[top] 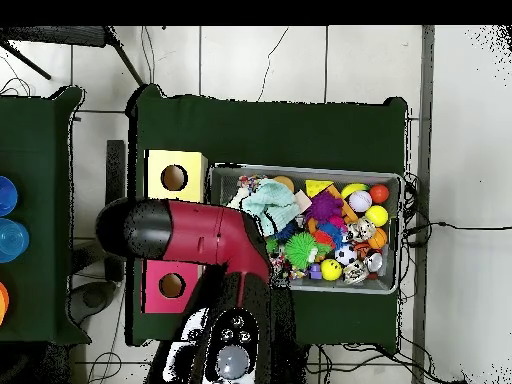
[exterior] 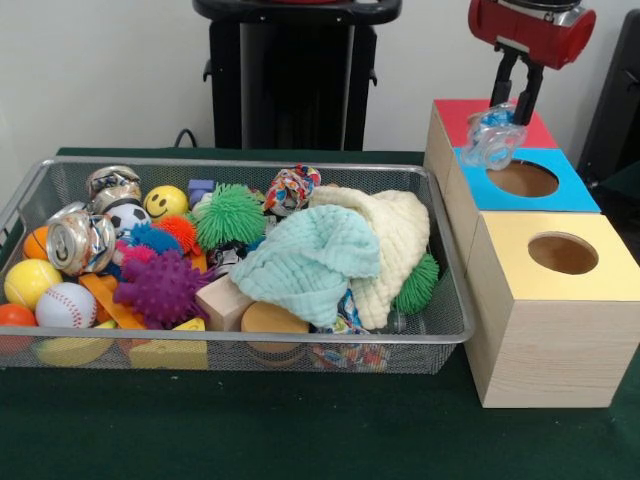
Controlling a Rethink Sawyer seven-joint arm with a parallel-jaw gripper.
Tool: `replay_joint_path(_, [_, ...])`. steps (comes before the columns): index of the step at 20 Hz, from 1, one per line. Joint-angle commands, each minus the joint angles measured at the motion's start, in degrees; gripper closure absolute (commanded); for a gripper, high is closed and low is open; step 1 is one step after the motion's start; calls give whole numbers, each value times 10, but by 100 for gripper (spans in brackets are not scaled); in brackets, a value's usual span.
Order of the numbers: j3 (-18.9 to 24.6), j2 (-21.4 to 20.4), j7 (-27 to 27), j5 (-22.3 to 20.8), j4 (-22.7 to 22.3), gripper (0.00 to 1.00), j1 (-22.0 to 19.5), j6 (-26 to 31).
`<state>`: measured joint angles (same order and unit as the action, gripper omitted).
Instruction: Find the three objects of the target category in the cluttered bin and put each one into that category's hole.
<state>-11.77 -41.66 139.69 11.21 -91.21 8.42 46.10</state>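
A dark green cloth covers the table (exterior: 300,430), with a pale wall behind it and a tiled floor showing around it from above. On the left of the front view sits the wire mesh bin (exterior: 440,330), crammed with clutter: a mint green cloth (exterior: 310,265) lies draped over a cream cloth (exterior: 395,240), a purple spiky ball (exterior: 160,287) sits near the bin's front left beside a baseball (exterior: 65,305) and a yellow ball (exterior: 30,282), a crushed can (exterior: 82,240) lies toward the left wall, and a green stringy ball (exterior: 230,213) and a smiley ball (exterior: 165,201) rest farther back. To the right of the bin stand three wooden boxes in a row, each with a round hole: the yellow-topped box (exterior: 520,232) nearest, the blue-topped box (exterior: 580,195) behind it, and the red-topped box (exterior: 460,115) farthest. My pincer (exterior: 515,118) hangs over the far right, above the seam between the red and blue tops, its black fingers (exterior: 528,95) closed down on a crumpled clear plastic bottle (exterior: 490,140) that dangles just left of the blue box's hole. From overhead my red arm (top: 210,235) covers the middle box, and the bottle cannot be seen there.
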Motion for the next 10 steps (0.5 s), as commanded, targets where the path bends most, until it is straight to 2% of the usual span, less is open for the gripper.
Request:
replay_joint_path(1, [11, 19, 116, 21, -14, 100, 2, -15])
replay_joint_path(10, [2, 29, 139, 28, -3, 100, 25, -15])
